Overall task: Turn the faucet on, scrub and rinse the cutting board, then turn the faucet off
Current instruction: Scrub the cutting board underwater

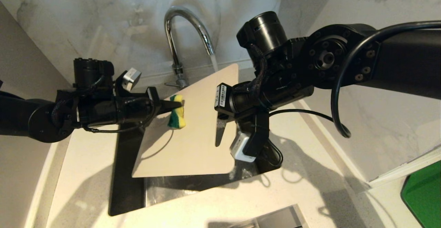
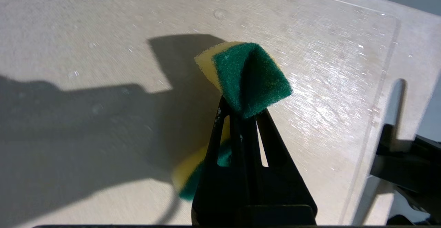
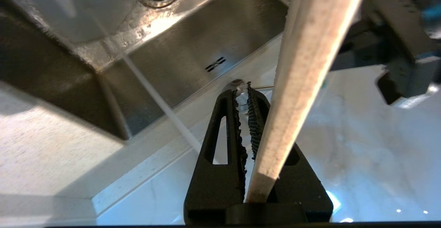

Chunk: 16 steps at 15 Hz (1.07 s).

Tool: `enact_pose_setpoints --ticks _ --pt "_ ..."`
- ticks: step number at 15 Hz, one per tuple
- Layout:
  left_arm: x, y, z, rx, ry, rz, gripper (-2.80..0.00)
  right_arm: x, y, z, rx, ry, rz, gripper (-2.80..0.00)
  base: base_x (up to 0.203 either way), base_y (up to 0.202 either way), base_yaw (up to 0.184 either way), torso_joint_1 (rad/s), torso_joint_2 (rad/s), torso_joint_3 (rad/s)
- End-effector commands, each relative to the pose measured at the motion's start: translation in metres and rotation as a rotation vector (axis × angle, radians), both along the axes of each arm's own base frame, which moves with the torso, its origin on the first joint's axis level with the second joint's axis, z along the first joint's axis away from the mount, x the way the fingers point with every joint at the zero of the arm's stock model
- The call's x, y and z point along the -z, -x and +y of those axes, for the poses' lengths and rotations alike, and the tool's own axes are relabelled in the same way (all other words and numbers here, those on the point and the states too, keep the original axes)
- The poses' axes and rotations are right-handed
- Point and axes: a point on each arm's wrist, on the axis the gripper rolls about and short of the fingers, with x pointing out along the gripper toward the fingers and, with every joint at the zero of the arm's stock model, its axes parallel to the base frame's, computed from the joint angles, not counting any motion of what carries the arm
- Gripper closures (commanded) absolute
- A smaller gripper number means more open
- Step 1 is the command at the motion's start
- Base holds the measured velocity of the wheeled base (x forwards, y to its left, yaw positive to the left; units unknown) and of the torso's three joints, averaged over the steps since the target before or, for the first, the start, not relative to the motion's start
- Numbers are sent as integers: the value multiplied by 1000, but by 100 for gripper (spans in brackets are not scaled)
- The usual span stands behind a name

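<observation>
**Board filling the gap between the grippers**

The cutting board [image 1: 193, 124] is tilting over the sink [image 1: 127, 193], blocking passage between the left gripper [image 1: 177, 105] and the right gripper [image 1: 225, 131]. The faucet [image 1: 186, 31] is standing beyond both, its water stream [image 1: 214, 62] falling there. The board is lying below the left gripper.

Pale speckled stone countertop [image 1: 86, 173] wrapped around a sunken steel sink [image 1: 165, 190], with marble-look wall panels rising behind. Mounted on the counter at 12 o'clock of the sink: chrome faucet [image 1: 179, 31], its thin side lever at the base (water running from the spout). Lying flat at 4 o'clock, near the counter's edge: a green flat item [image 1: 423, 193], partly cut off; at 6 o'clock, a grey metal piece [image 1: 275, 219] at the front edge.
</observation>
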Motion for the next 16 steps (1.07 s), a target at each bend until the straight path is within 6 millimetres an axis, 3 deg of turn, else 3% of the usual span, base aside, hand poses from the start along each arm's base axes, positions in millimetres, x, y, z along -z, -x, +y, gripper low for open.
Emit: enact_pose_setpoints --ticks 1,6,10,16 --pt "3 -4 5 1 5 10 0 -2 2 -1 -17 2 -7 0 0 0 0 0 0 0" --pt "4 -12 25 -25 9 10 0 -4 7 -5 -19 3 -5 0 0 0 0 0 0 0" --pt "21 -28 49 -34 -33 10 0 -4 8 -5 -18 1 -7 0 0 0 0 0 0 0" --pt "54 -49 67 -49 -83 52 0 -2 7 -5 -17 6 -1 0 0 0 0 0 0 0"
